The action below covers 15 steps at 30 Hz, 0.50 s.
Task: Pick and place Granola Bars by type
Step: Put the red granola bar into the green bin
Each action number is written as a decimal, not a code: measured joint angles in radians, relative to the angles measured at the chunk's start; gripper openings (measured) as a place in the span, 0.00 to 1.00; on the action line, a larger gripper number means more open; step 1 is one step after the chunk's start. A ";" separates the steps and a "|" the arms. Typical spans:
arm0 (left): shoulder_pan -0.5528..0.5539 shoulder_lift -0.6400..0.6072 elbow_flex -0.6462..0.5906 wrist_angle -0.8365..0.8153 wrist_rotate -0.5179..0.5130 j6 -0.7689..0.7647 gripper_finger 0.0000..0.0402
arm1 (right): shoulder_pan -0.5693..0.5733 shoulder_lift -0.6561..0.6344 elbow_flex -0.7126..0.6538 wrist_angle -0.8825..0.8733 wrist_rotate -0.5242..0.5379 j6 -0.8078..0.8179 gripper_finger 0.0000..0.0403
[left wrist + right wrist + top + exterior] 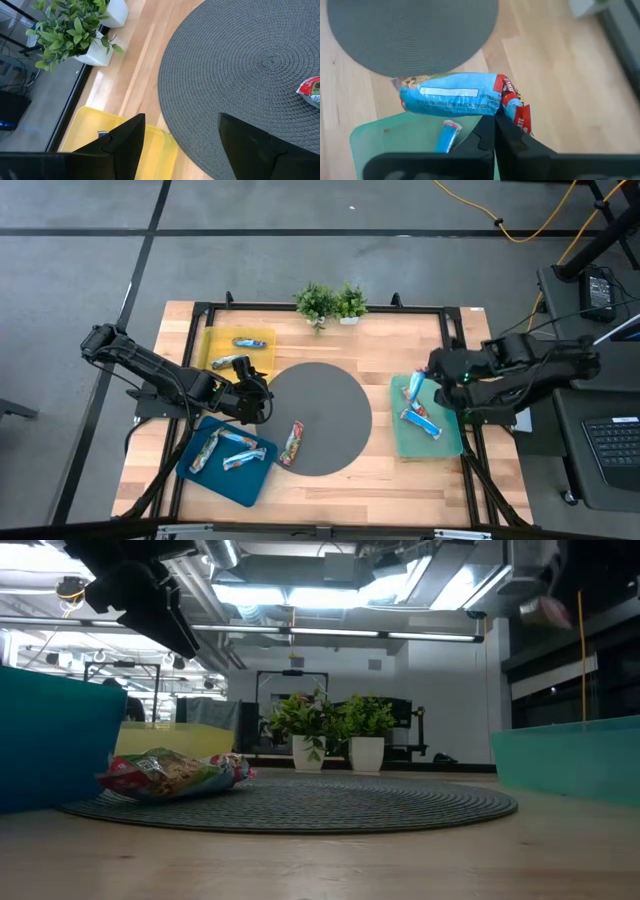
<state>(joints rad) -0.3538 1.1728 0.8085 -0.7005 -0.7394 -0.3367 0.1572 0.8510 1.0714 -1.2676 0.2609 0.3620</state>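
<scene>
A: Holding anything, the right fingers [494,131]?
B: Yes, pinched shut on a blue bar [451,94] above the green mat [447,437].
A: And the left fingers [181,137]?
B: Spread wide, empty, above the yellow mat [125,146]. A red bar [291,444] lies on the round grey mat [330,395].

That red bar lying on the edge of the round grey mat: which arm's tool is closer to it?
The left. The left tool hangs just beside the red bar, towards the yellow mat. The right tool is across the round mat, over the green mat, pinching a blue bar.
</scene>
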 joint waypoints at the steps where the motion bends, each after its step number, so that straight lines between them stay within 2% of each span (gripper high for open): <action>1: 0.000 0.000 0.000 0.000 0.000 0.000 0.60 | 0.003 -0.015 -0.033 0.014 -0.001 0.020 0.00; 9: 0.000 0.000 0.000 0.000 0.000 -0.001 0.60 | 0.038 -0.125 -0.262 0.075 -0.002 0.205 0.00; 15: 0.000 0.000 0.000 0.000 0.000 -0.001 0.60 | 0.065 -0.195 -0.347 0.081 0.027 0.345 0.00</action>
<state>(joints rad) -0.3538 1.1728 0.8085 -0.7002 -0.7398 -0.3374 0.2225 0.6559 0.7244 -1.1869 0.2883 0.7073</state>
